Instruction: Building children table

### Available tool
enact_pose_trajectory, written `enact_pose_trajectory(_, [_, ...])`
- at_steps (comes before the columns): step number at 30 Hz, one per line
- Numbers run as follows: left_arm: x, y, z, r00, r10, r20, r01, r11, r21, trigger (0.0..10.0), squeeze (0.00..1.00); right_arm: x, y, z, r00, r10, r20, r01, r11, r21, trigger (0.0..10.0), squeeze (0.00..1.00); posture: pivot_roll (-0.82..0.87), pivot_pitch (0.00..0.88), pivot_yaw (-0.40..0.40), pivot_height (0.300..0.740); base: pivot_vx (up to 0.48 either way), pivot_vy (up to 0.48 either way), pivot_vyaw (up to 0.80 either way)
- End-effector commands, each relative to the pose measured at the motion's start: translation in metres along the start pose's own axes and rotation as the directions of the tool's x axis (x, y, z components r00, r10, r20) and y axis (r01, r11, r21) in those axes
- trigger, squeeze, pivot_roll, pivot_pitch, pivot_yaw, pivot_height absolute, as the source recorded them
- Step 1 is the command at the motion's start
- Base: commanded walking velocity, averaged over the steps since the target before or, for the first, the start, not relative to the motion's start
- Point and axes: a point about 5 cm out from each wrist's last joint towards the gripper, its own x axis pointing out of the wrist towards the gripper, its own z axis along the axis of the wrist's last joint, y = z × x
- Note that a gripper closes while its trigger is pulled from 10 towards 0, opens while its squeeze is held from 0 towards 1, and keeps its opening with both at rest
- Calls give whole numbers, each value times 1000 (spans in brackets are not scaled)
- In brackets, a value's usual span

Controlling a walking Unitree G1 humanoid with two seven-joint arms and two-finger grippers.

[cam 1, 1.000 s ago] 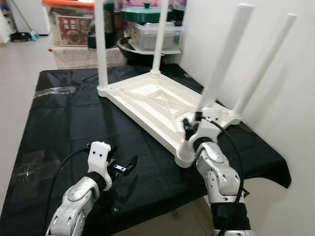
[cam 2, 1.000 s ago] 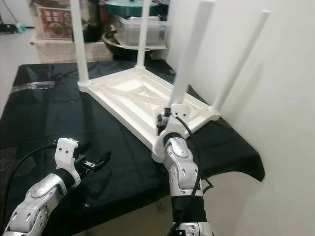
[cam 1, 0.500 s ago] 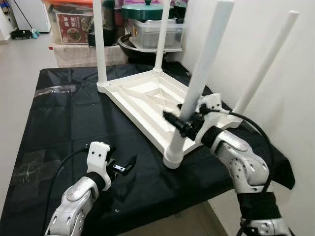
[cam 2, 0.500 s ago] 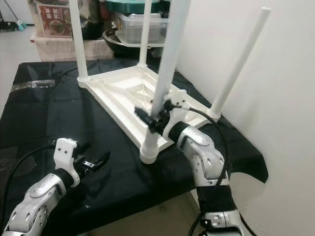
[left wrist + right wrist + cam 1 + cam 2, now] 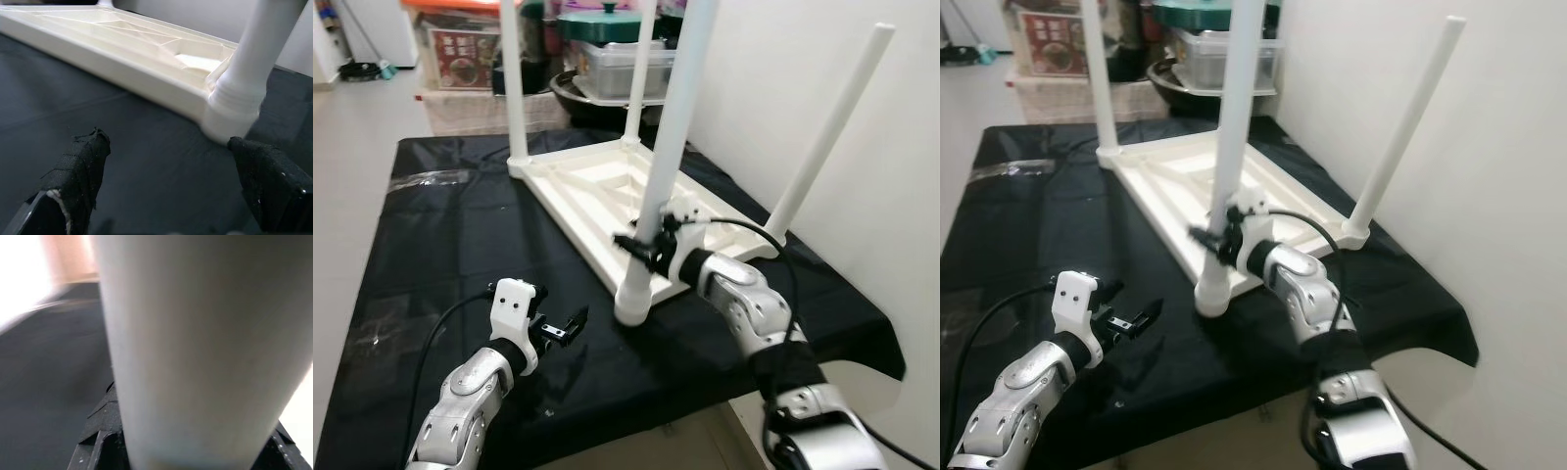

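Observation:
A white children's table (image 5: 592, 186) lies upside down on the black cloth (image 5: 440, 255), its legs pointing up. My right gripper (image 5: 641, 247) is shut on the near leg (image 5: 668, 127), low down, just above the corner socket (image 5: 631, 304). In the right wrist view that leg (image 5: 195, 342) stands close between the black fingers (image 5: 95, 445). My left gripper (image 5: 563, 330) hangs open over the cloth, a little to the left of that corner. The left wrist view has its fingertips (image 5: 83, 166) spread wide, with the socket (image 5: 234, 107) ahead of them.
A white wall (image 5: 862, 59) runs close along the right side. Behind the cloth-covered table stand storage boxes (image 5: 460, 54) and a green-lidded pot (image 5: 607, 24). A clear plastic wrapper (image 5: 426, 179) lies on the cloth at far left. The cloth's front edge is near my arms.
The near leg, held by my right gripper, has swung left from a rightward tilt to nearly upright, and the table's near corner has slid left. The left arm has stayed put.

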Motion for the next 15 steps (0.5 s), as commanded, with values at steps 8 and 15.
enact_pose_trajectory(8, [0,0,-4,1000,-3,-14,3,1000,-1,10000,0,-33,-5,-46,932,-350,-93,346,936,-62,10000,0,108,0,-105,740,0,0,0])
enact_pose_trajectory(15, [-1,-4,-4,1000,-22,-19,21,1000,-2,10000,0,-33,26,-22,992,-118,31,116,990,75,10000,1000,108,0,-94,740,0,0,0])
